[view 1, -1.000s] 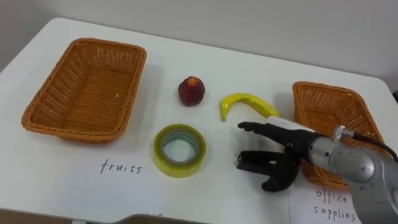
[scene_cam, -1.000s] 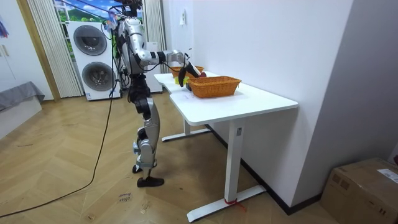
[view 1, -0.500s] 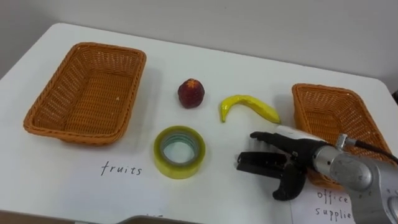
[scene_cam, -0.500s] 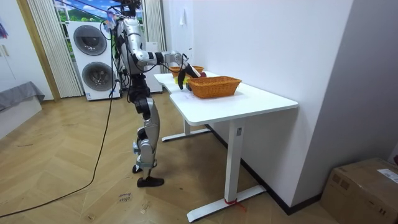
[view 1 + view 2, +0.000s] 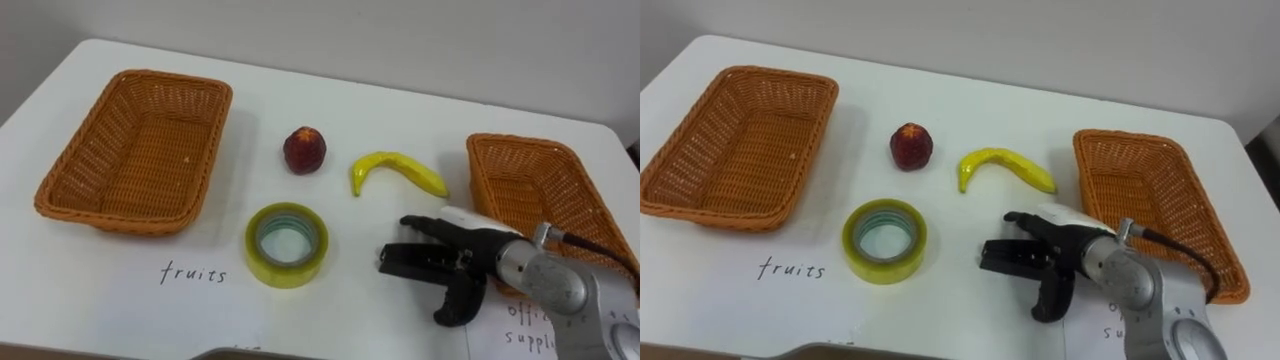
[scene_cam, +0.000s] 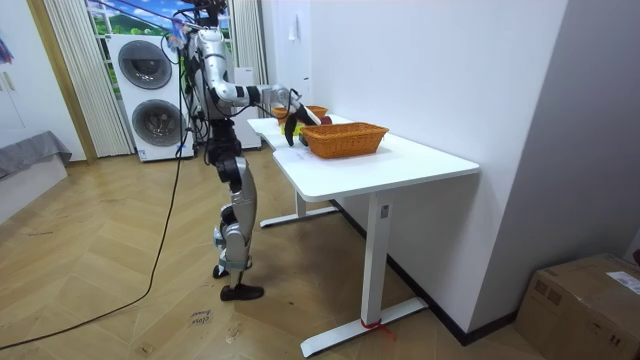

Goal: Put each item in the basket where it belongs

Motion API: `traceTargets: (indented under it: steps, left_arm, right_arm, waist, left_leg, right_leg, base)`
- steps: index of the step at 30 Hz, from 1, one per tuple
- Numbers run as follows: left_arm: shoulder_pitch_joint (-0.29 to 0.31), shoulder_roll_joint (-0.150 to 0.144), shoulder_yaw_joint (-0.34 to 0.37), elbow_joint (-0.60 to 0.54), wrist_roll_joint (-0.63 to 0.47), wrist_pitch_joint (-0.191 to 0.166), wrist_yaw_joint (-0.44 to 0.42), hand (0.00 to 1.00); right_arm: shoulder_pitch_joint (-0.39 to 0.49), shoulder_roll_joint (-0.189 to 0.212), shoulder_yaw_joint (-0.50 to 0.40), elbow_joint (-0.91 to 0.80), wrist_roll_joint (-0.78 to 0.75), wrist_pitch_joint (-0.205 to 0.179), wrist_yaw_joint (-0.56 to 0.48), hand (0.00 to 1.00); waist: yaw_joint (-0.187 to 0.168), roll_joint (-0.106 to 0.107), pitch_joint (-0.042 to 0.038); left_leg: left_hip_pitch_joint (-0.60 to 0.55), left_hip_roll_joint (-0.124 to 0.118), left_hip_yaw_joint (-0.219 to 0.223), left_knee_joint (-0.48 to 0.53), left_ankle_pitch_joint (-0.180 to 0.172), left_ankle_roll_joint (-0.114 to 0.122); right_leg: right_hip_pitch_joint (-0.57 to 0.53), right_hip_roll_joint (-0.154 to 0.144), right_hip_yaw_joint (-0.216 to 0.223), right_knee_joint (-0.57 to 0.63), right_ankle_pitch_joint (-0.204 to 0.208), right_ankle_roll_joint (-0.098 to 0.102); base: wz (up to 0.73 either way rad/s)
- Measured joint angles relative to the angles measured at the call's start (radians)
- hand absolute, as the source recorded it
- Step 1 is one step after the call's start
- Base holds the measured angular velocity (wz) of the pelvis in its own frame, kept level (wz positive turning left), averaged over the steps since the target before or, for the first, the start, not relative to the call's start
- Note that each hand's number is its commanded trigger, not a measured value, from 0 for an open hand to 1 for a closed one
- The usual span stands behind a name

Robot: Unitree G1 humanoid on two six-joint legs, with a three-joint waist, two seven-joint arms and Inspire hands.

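A small black office item (image 5: pixel 402 262), perhaps a stapler, lies on the white table (image 5: pixel 330 100) at the near right. My right hand (image 5: pixel 470 255) is just right of it and open, with the fingers stretched over its far side and the thumb hanging down on its near side. A roll of yellow tape (image 5: pixel 287 270) lies flat near the front middle. Behind it sit a red fruit (image 5: pixel 304 150) and a banana (image 5: pixel 395 168). The fruit basket (image 5: pixel 60 185) at the left and the office basket (image 5: pixel 480 150) at the right hold nothing.
"Fruits" is handwritten on a sheet of paper on the table (image 5: pixel 193 272) in front of the left basket. A paper label (image 5: pixel 530 325) lies by the right basket. In the room view I stand at the table's long side, my right arm (image 6: pixel 265 94) reaching over it.
My right hand has drawn back a little toward the near right and its thumb now points down. The black item, tape and fruit stay where they were.
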Motion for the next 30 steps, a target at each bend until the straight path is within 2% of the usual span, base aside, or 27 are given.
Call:
traceTargets:
  steps: [2,5,12,17,24,26,27,30]
  left_arm:
    - [0.000,-0.003,0.000,0.000,0.000,0.001,0.003,0.00]
    - [-0.001,-0.007,0.000,0.000,0.000,0.001,0.015,0.00]
    - [-0.001,-0.010,0.002,-0.006,0.000,0.001,0.026,0.00]
    - [-0.001,-0.023,0.006,-0.007,0.001,0.001,0.027,0.00]
    - [-0.001,-0.023,0.003,-0.009,0.000,0.009,0.030,0.00]
    - [-0.001,-0.023,0.003,-0.009,0.000,0.014,0.035,0.00]
    - [-0.001,-0.023,0.003,-0.009,0.000,0.018,0.037,0.00]
    - [-0.001,-0.023,0.003,-0.010,-0.001,0.021,0.038,0.00]
  right_arm:
    - [0.001,0.008,0.000,0.000,-0.001,0.001,-0.009,0.00]
    - [0.001,0.040,0.000,-0.002,-0.012,0.011,-0.019,0.00]
    - [0.001,0.069,-0.002,-0.002,-0.063,0.012,-0.041,0.00]
    - [0.001,0.077,-0.001,-0.003,-0.092,0.013,-0.042,0.00]
    - [0.000,0.085,0.003,0.009,-0.112,0.033,-0.044,0.00]
    - [-0.001,0.084,0.006,0.011,-0.112,0.040,-0.048,0.70]
    - [-0.001,0.084,0.009,0.017,-0.112,0.042,-0.054,1.00]
    - [-0.004,0.084,0.019,0.028,-0.111,0.044,-0.055,1.00]
  waist:
    - [0.001,0.000,-0.0001]
    - [0.001,0.000,-0.0003]
    - [-0.001,0.001,-0.0009]
    - [0.000,0.002,-0.0013]
    - [0.000,0.002,-0.0019]
    - [0.001,0.002,-0.0022]
    - [0.001,0.002,-0.0023]
    - [0.001,-0.001,-0.0039]
  left_leg:
    - [-0.001,0.000,0.001,0.000,0.000,0.000]
    - [-0.001,0.000,0.000,0.001,0.000,0.000]
    - [-0.003,0.000,0.000,0.000,0.000,0.000]
    - [-0.003,0.000,-0.002,0.000,0.000,0.000]
    - [0.000,0.000,-0.015,0.005,0.000,0.000]
    - [0.000,0.000,-0.016,0.007,0.000,0.000]
    - [0.000,0.000,-0.016,0.008,0.000,0.000]
    - [0.000,-0.001,-0.016,0.009,0.000,0.000]
  right_leg:
    - [-0.001,0.001,0.003,0.000,0.000,0.000]
    - [-0.001,0.000,0.005,0.000,0.001,0.000]
    - [-0.004,0.000,0.005,0.000,0.001,0.000]
    - [-0.002,0.000,0.003,0.000,0.002,0.001]
    - [0.009,-0.001,-0.016,-0.001,0.002,0.001]
    - [0.010,-0.001,-0.018,-0.001,0.002,0.001]
    - [0.011,-0.001,-0.018,-0.001,0.003,0.001]
    - [0.012,-0.001,-0.018,0.000,0.003,0.000]
  base:
    - [-0.02]
    - [0.00]
    - [0.00]
    - [0.00]
    - [0.05]
    - [0.00]
    - [0.00]
    - [0.00]
